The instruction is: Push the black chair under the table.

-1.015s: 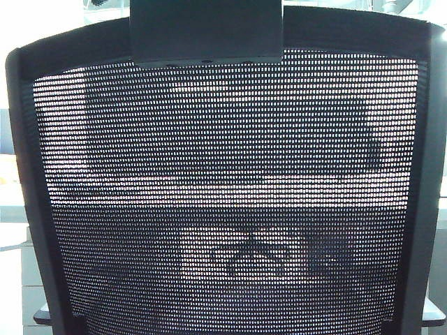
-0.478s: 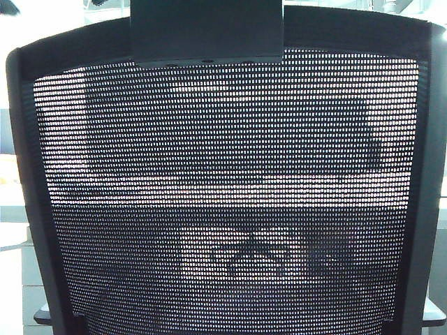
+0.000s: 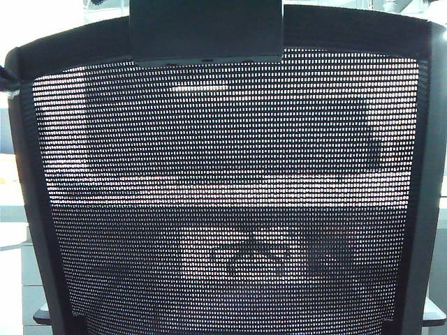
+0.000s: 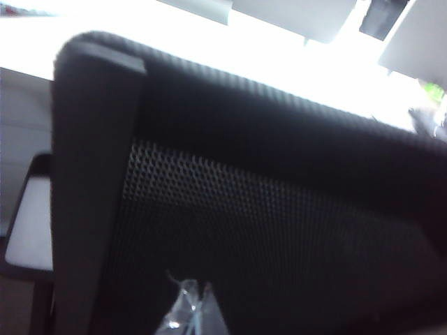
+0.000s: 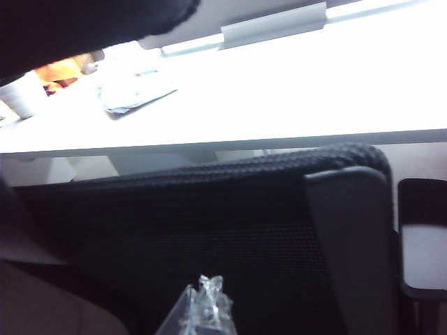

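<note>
chair: the big black office chair (image 3: 223, 188) with a see-through mesh back and hard black frame fills almost all of my outside view
table: the long white table (image 5: 279, 105) with a thin flat top sits across the upper half of my right wrist view, just past the chair's top edge
left gripper (image 4: 188, 314): low in its own view, close to the mesh near the frame corner; it is shut and empty
right gripper (image 5: 202, 307): low in its view, close behind the chair back; it is shut and empty too
how it handles: I think the chair is heavy but rolls; the mesh is soft and gives
where to push: I would press on the stiff frame, not the mesh
</note>
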Controlling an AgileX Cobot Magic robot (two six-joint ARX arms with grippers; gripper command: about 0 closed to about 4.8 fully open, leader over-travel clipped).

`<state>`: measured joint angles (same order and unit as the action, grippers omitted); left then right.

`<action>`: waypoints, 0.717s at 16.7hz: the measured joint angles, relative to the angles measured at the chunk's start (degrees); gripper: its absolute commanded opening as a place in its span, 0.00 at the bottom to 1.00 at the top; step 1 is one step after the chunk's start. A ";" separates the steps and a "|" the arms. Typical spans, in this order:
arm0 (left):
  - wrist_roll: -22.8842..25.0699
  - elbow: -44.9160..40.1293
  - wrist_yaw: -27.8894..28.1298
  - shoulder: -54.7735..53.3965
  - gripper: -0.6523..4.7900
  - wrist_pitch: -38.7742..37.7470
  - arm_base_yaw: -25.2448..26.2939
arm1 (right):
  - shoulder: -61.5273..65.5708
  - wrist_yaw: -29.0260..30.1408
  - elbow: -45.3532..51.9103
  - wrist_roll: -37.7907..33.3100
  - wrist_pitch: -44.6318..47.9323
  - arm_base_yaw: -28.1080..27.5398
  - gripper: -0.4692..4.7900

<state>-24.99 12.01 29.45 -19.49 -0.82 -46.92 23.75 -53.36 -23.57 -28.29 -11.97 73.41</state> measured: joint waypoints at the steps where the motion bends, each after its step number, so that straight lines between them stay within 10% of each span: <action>1: 0.50 -0.52 0.79 0.00 0.11 2.16 0.00 | -0.02 0.00 0.22 -0.11 0.09 -0.63 0.08; 12: 2.27 -0.70 -6.10 -4.42 0.11 8.61 6.49 | 6.56 17.46 0.35 0.04 2.21 -16.83 0.08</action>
<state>-22.72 11.31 23.35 -23.90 7.79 -40.42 30.30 -35.90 -23.22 -28.25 -9.76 56.58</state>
